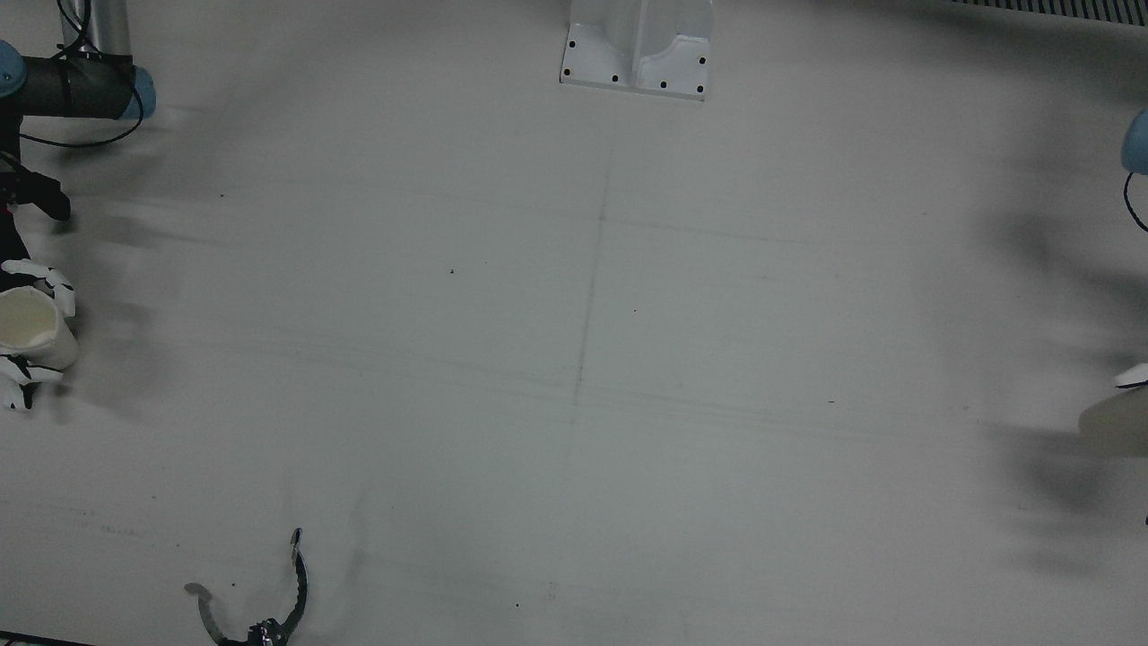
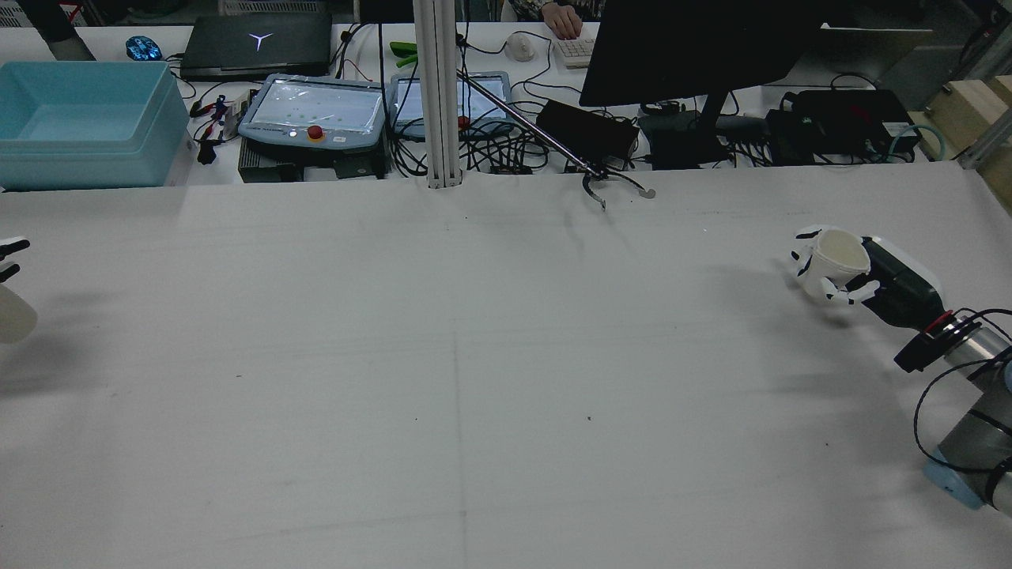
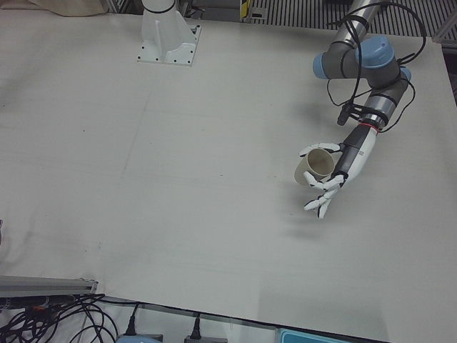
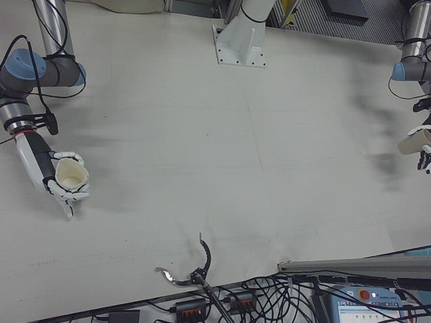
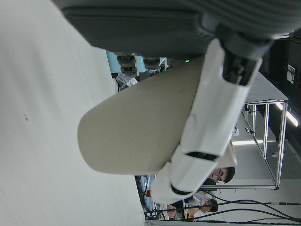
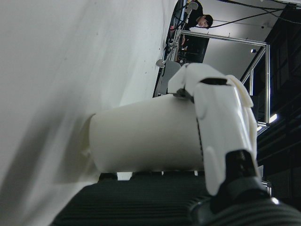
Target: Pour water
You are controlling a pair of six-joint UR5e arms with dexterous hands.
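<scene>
At the table's far sides, each hand grips a cup clear of the surface. The right hand [image 4: 59,180] has its fingers wrapped around a white cup [image 4: 71,175], mouth up. The left hand [image 3: 330,179] is closed on a beige cup [image 3: 314,166], roughly upright with its mouth up. Both hover above the white table [image 2: 474,356], well apart. A metal grabber tool [image 4: 192,269] lies near the operators' edge.

Wide bare tabletop [image 2: 506,356] between both arms; only the white pedestal [image 1: 639,49] at the robot's edge and a black claw tool [image 1: 260,610] opposite intrude.
</scene>
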